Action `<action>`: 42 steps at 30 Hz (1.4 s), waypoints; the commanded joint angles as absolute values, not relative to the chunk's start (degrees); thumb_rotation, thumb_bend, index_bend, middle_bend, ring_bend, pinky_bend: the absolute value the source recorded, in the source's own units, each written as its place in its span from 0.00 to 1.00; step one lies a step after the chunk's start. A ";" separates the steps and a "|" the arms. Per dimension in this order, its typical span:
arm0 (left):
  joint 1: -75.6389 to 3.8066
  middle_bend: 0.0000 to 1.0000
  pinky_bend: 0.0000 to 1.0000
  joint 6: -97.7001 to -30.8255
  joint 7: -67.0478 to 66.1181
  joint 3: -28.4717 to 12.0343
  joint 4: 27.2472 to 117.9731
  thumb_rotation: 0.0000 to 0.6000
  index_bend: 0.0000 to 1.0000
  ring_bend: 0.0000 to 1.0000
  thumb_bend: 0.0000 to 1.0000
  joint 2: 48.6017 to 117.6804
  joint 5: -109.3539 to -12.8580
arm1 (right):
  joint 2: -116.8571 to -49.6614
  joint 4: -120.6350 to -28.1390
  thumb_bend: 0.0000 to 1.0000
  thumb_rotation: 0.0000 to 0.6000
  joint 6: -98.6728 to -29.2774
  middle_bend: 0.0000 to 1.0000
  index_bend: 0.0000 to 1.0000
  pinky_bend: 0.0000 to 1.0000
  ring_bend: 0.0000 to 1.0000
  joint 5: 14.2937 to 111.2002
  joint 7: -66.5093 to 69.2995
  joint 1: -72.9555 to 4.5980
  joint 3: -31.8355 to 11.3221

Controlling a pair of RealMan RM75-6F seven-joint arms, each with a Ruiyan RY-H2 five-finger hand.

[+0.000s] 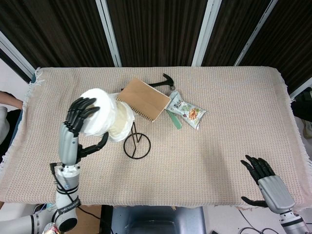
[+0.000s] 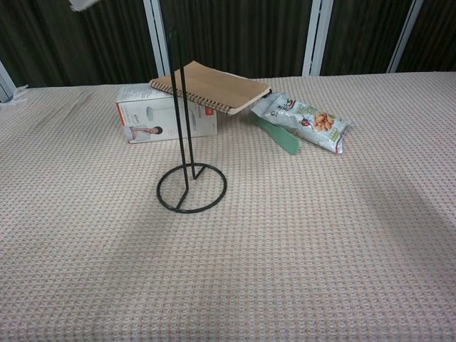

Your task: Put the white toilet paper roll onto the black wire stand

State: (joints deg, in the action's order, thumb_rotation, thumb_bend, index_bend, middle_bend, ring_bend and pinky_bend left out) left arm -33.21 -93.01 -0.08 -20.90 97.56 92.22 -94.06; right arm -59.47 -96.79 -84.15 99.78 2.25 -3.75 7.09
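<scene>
- The white toilet paper roll (image 1: pixel 105 120) is being held up in the air, lying on its side, just left of the black wire stand (image 1: pixel 136 142) in the head view and not on it yet.
- The left hand (image 1: pixel 80 122) is gripping the roll, fingers over its left end, thumb underneath.
- The stand is sitting upright on the bench (image 1: pixel 234 122).
- The right hand (image 1: pixel 265 179) is hanging at the near right edge, fingers spread, holding nothing.
- A notebook (image 1: pixel 144 99) is leaning on a white box (image 2: pixel 153 117) behind the stand, snack packet (image 1: pixel 187 110) to the right.
</scene>
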 commanded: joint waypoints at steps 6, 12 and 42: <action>-38.48 0.88 1.00 -86.94 -6.81 -21.49 92.21 1.00 0.69 0.82 0.90 98.70 -89.98 | -58.70 -96.78 0.11 1.00 -84.60 0.00 0.00 0.00 0.00 100.28 3.86 -3.67 7.10; -39.54 0.88 1.00 -86.82 -9.09 -20.62 89.94 1.00 0.69 0.82 0.90 99.93 -91.14 | -58.25 -96.69 0.11 1.00 -85.13 0.00 0.00 0.00 0.00 100.37 4.75 -3.48 6.97; -38.98 0.00 0.00 -84.01 -12.48 -16.26 90.69 1.00 0.00 0.00 0.38 96.58 -91.17 | -58.32 -96.19 0.11 1.00 -86.54 0.00 0.00 0.00 0.00 101.05 5.31 -2.77 6.47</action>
State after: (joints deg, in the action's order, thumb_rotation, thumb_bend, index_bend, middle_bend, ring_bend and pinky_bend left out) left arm -39.09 -83.89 -12.49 -16.40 90.52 96.71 -91.01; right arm -58.32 -96.20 -86.53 101.05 5.31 -2.77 6.47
